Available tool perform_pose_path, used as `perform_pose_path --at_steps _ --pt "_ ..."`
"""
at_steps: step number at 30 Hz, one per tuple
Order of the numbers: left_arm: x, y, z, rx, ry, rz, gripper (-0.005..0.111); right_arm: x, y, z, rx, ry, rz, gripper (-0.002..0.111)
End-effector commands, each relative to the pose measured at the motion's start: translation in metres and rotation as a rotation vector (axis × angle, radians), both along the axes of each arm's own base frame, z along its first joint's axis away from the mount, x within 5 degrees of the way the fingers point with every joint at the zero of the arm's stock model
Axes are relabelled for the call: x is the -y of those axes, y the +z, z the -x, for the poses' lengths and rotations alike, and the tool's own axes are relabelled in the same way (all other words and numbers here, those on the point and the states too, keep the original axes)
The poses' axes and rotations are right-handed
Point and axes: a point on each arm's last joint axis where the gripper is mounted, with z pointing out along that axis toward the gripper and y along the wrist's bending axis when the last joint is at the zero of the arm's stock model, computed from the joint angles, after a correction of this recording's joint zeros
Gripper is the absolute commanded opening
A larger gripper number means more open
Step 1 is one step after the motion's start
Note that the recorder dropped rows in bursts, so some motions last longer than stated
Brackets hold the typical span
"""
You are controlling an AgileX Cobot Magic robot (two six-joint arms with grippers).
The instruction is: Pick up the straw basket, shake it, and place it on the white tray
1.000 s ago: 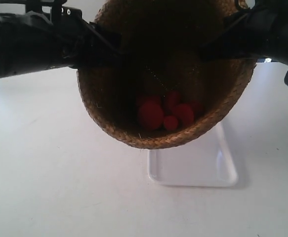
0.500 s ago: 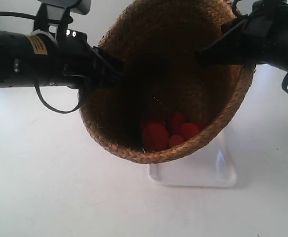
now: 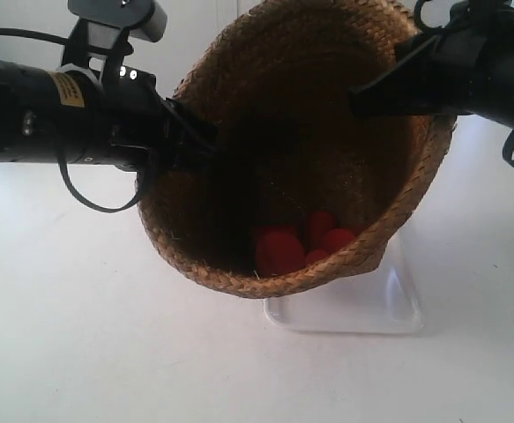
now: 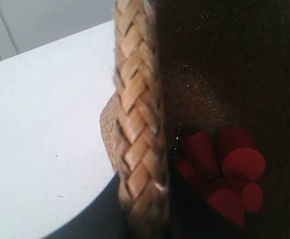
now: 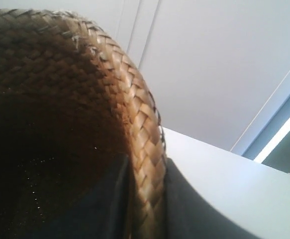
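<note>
The straw basket hangs in the air, tipped with its mouth toward the exterior camera, over the far part of the white tray. Several red pieces lie inside near its low rim, also seen in the left wrist view as red pieces. The gripper at the exterior view's left and the one at its right clamp opposite sides of the rim. My left gripper is shut on the braided rim of the basket. My right gripper pinches the basket rim between its dark fingers.
A white table spreads under everything, with bare surface in front of and beside the tray. A black cable loops below the arm at the exterior view's left. A pale wall stands behind.
The basket has tipped and dropped a little. The red pieces slid lower toward the near rim. The arm at the exterior view's left came down into fuller view. Both grips held.
</note>
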Motion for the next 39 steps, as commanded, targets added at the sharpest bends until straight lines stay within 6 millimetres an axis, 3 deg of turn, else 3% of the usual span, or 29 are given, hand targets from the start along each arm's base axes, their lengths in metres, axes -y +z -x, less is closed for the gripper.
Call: perform_pose_path --at_steps 1,3,6,15,22,30,39 --pt "0.001 0.001 0.005 0.013 -0.042 -0.065 0.0 -0.002 0.01 0.001 0.068 0.013 -0.114 0.0" --pt "0.001 0.001 0.005 0.013 -0.042 -0.065 0.0 -0.001 0.012 0.001 0.142 -0.011 -0.227 0.0" --pt "0.001 0.001 0.005 0.013 -0.042 -0.065 0.0 -0.01 0.008 0.003 0.202 0.1 -0.302 0.0" --pt "0.001 0.001 0.005 0.013 -0.042 -0.065 0.0 -0.029 -0.004 0.01 0.037 0.337 -0.318 0.0" --pt "0.001 0.001 0.005 0.015 -0.041 -0.064 0.0 -0.009 -0.024 0.007 -0.22 0.187 -0.363 0.0" --pt "0.001 0.001 0.005 0.015 -0.041 -0.064 0.0 0.005 -0.02 0.014 -0.272 0.113 -0.372 0.0" --pt "0.001 0.001 0.005 0.018 -0.042 -0.064 0.0 0.005 -0.019 0.015 -0.276 0.103 -0.393 0.0"
